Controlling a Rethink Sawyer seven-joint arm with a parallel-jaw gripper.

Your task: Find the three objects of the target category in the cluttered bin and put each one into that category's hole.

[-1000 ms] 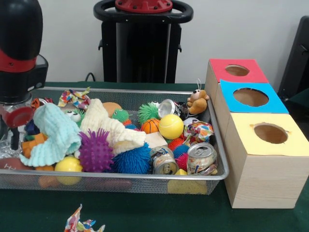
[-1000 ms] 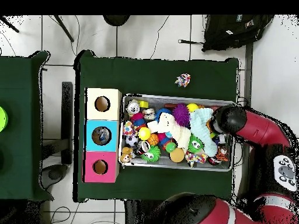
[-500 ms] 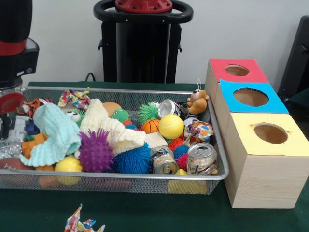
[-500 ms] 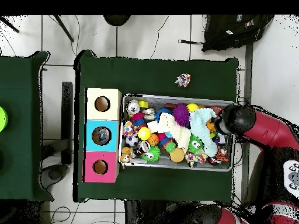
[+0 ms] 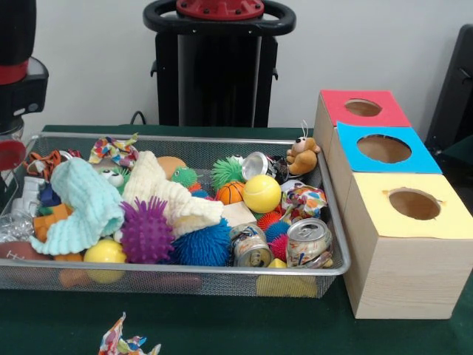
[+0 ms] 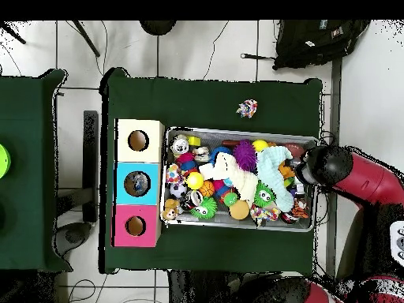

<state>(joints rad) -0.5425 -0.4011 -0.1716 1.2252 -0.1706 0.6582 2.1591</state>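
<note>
1. Nearest of all, a crumpled patterned wrapper (image 5: 127, 344) lies on the green table (image 5: 222, 325) in front of the bin (image 5: 185, 271), outside its front rim.
2. The task sentence names no category. I judge it may be the drink cans, since exactly three show. Two lie just inside the bin's front rim toward its right end. The first can (image 5: 250, 246) is on its side with an end turned to the front. The second can (image 5: 309, 242) sits just right of it, tilted, its top facing up and forward.
3. The gripper (image 5: 4, 188) hangs at the bin's left end, mostly cut off by the picture's edge, and I cannot tell whether it is open, closed or holding anything. The overhead view shows only the arm's round head (image 6: 327, 164) over that same end.
4. The coming move turns on this: all three cans lie toward the bin's opposite end from the gripper, almost the bin's whole length away. The mint cloth (image 5: 85, 207), the purple spiky ball (image 5: 146, 233) and the yellow ball (image 5: 261, 194) lie between.
5. The third can (image 5: 257, 164) rests near the bin's back rim, right of centre, its shiny end facing forward.
6. Just beside the bin's right end stand the yellow box (image 5: 410, 251), then the blue box (image 5: 384, 148), then the red box (image 5: 362, 107) farthest back, each with a round hole on top.
7. No brand, label or writing is readable, and the cans' print is too small to make out.
</note>
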